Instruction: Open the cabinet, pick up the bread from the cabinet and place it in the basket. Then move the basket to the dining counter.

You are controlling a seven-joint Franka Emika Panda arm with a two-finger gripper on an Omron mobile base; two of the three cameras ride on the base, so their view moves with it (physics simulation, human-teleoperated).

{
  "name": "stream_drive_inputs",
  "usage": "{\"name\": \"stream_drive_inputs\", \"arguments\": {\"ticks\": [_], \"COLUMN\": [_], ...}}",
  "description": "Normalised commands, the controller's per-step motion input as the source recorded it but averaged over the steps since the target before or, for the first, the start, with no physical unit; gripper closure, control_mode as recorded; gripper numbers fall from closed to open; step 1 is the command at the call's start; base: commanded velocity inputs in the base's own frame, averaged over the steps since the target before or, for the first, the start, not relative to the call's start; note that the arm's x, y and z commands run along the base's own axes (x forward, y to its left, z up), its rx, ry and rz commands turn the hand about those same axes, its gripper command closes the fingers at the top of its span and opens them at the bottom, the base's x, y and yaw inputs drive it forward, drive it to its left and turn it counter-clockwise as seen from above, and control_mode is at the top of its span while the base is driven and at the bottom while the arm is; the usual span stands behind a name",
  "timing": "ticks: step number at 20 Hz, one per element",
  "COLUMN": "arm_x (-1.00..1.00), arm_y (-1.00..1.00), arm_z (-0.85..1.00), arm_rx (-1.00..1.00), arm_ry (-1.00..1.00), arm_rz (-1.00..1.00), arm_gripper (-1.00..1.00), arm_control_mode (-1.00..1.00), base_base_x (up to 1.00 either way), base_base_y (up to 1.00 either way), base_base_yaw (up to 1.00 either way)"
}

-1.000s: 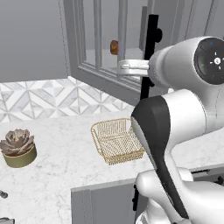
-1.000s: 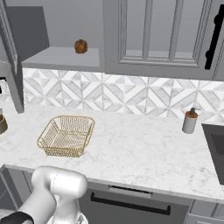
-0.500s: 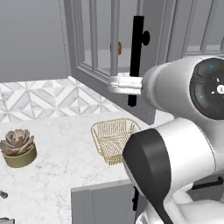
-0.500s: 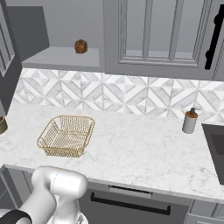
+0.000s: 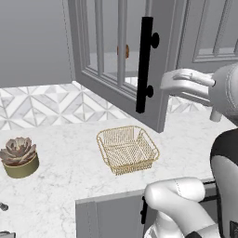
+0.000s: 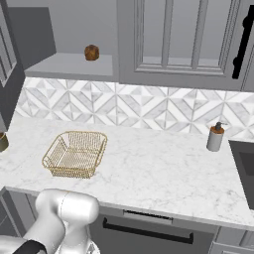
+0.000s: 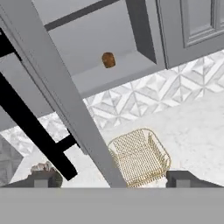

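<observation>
Gripper [image 7: 109, 179] jaws spread wide, gripping nothing; the door's edge stands between them. The bread [image 7: 108, 60] lies ahead and above, deep on the cabinet [image 7: 96, 43] shelf.

We see the cabinet door [image 5: 122, 65] swung further open than a second ago: its black bar handle [image 5: 144, 65] now stands left of where it was in the left base view, over the far edge of the basket [image 5: 127, 148]. Our gripper [image 7: 109, 178] has let go of that handle, and its fingertips [image 7: 41, 180] now stand wide apart on either side of the door's edge.
</observation>
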Motion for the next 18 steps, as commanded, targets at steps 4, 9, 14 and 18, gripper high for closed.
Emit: {"name": "stream_drive_inputs", "arguments": {"ticks": [4,9,14,18], "arm_x": [0.40,0.87,1.00,0.99], "arm_y": [-0.91,-0.61,0.08,0.64], "arm_z": [0.04,-0.21,-0.13,0.00], "arm_rx": [0.39,0.39,0.31,0.27], "arm_ry": [0.15,0.09,0.03,0.02], "arm_rz": [0.23,0.21,0.12,0.20], "arm_gripper": [-1.00,-1.00,-1.00,-1.00], "arm_control_mode": [-1.00,-1.00,-1.00,-1.00], "base_base_x": [0.00,0.00,0.00,0.00], "base_base_y": [0.00,0.00,0.00,0.00], "base_base_yaw": [0.00,0.00,0.00,0.00]}}
